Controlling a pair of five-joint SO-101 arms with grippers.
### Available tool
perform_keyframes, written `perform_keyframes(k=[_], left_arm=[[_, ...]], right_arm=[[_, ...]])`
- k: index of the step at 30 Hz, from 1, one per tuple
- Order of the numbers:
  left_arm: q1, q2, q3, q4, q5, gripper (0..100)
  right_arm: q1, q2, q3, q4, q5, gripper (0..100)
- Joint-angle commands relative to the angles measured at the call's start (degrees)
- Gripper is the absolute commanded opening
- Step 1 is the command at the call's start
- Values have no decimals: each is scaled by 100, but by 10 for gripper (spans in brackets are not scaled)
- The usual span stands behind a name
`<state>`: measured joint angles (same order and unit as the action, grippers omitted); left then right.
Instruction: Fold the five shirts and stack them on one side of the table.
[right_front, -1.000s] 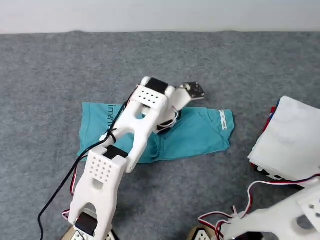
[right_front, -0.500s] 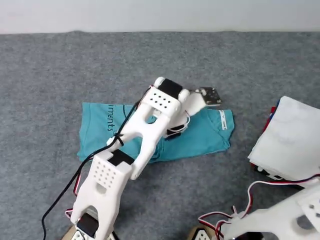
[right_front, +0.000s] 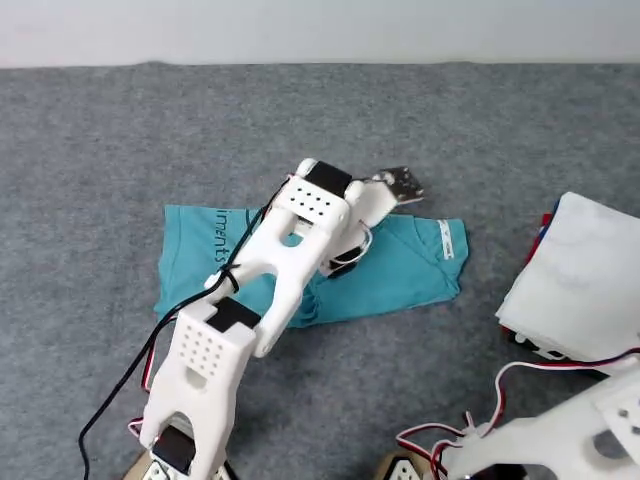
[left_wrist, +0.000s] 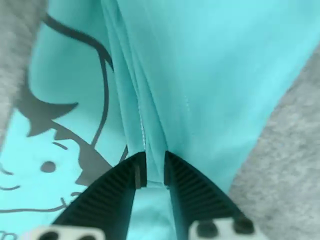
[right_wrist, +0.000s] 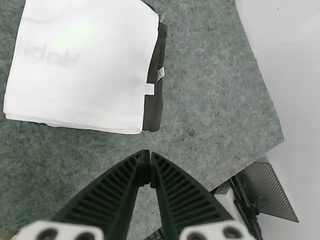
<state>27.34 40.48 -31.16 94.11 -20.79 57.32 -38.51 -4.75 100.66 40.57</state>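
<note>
Fold of teal shirt (left_wrist: 210, 75) nipped in left pincer (left_wrist: 155, 161); right pincer (right_wrist: 150, 161) closed, empty, nr shirt stack (right_wrist: 80, 65).

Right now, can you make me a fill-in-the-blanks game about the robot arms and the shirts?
1. The left gripper is pinching the ____ shirt.
2. The top of the folded stack is coloured ____.
3. The right gripper is ____ and holds nothing.
4. Everything lies on a ____ mat.

Missing words: teal, white, shut, grey.
</note>
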Motion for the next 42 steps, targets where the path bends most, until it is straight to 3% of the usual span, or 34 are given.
perform_keyframes(k=[1,5,9,12,19,26,35,42], left_arm=[[0,-457,-611,519,132,69],[-149,-695,-804,642,273,77],[-527,-1134,-593,642,431,153],[-1090,-1503,-163,642,897,181],[-2813,-2092,1147,615,1257,185],[-4123,-1468,1174,343,862,185],[-4343,-325,365,211,844,186],[-4369,26,-418,633,695,279]], right_arm=[[22,-92,-18,215,-114,9],[22,-92,-18,215,-114,9],[22,-92,-18,215,-97,9],[22,-92,-18,215,-88,9],[-136,-92,-18,224,-79,9],[-523,-92,-18,224,-105,9],[-769,-92,-9,224,-114,9],[-743,-92,-9,224,-114,9]])
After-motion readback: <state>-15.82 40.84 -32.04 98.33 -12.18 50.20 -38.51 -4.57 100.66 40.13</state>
